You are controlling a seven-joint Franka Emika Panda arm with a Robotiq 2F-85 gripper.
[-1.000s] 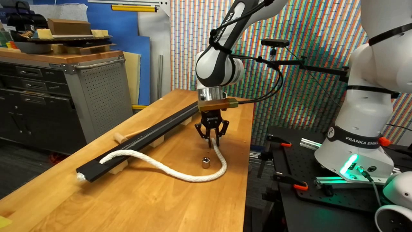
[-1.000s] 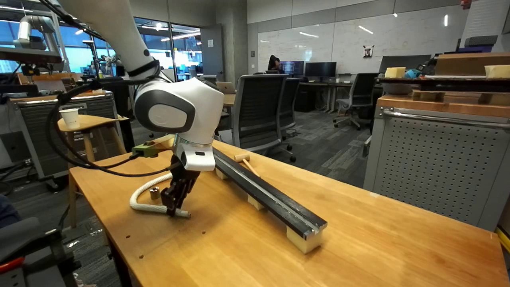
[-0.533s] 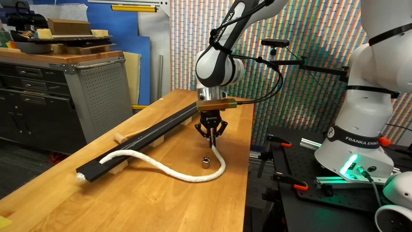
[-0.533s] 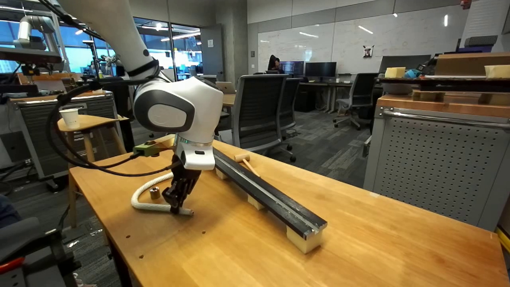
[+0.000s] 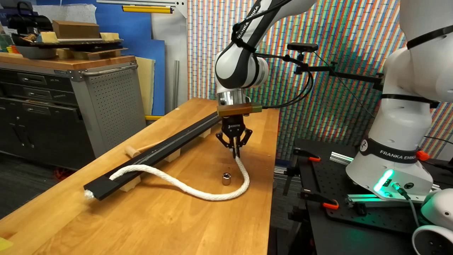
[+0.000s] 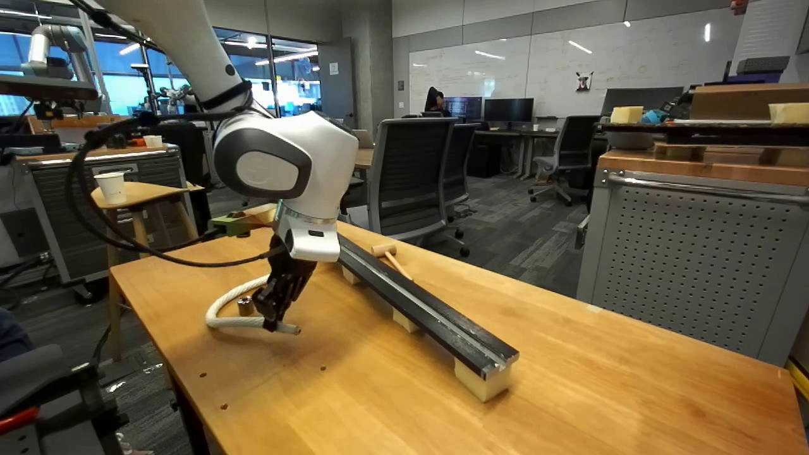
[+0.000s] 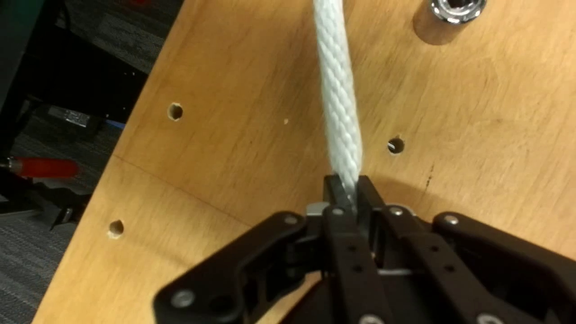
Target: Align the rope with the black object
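Wrist view: slim black fingers [image 7: 371, 195] pinched around the white braided rope [image 7: 339, 90] near one end. In an exterior view its other end meets the long, straight black bar [image 5: 168, 146]; between, it bows over the brown wooden worktop [image 5: 198, 228], round a small shiny metal cylinder [image 5: 226, 179]. Risk — dragging barward may sweep the bend into the cylinder, toppling it; over-pulling could free the bar-side end.

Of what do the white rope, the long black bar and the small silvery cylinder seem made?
White rope: matte textile fibre; braid visible.
Long black bar: perhaps painted metal or wood, satin; soft sheen.
Small silvery cylinder: probably chromed metal, polished; bright highlights.
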